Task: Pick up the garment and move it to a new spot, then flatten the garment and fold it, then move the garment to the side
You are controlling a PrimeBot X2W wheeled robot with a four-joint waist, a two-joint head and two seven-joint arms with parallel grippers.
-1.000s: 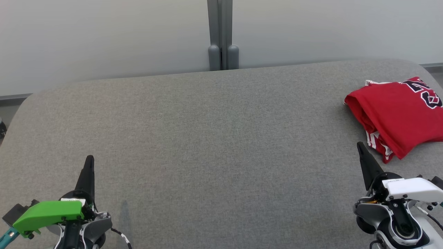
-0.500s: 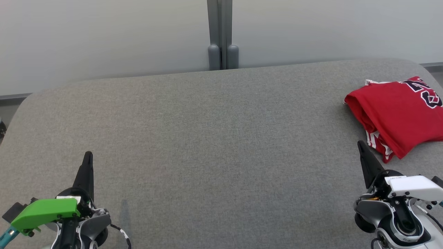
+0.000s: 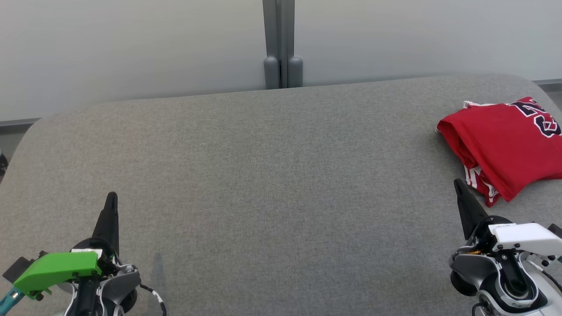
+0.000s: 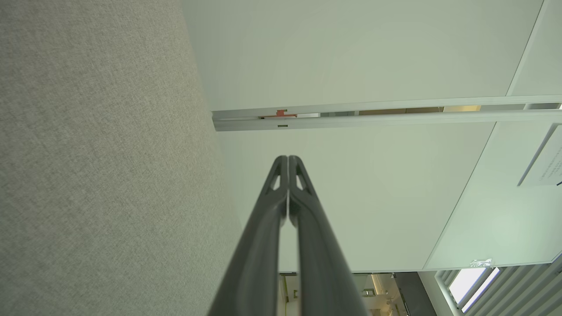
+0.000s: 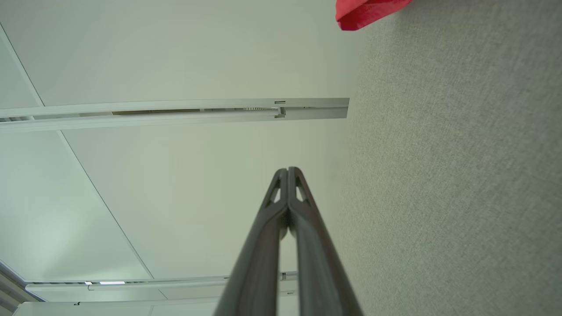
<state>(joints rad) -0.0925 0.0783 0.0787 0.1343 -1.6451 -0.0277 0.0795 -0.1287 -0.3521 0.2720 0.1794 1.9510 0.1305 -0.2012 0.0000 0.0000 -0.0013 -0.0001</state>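
Note:
A red garment (image 3: pixel 500 145) with black-and-white lettering lies folded at the far right of the grey table (image 3: pixel 272 175), partly cut off by the picture's edge; its corner (image 5: pixel 369 13) appears at the top of the right wrist view. My right gripper (image 3: pixel 457 183) sits at the lower right, just below and left of the garment's near corner, apart from it, fingers pressed together on nothing (image 5: pixel 287 170). My left gripper (image 3: pixel 112 195) rests at the lower left, far from the garment, also shut and empty (image 4: pixel 288 158).
Pale wall panels with a grey post (image 3: pixel 281 44) stand behind the table's far edge. The table's rounded corners fall away at the left (image 3: pixel 26 131) and at the right. Grey fabric stretches between the two grippers.
My left gripper rose slightly between one second ago and half a second ago, and both grippers have held still since. The garment has not moved.

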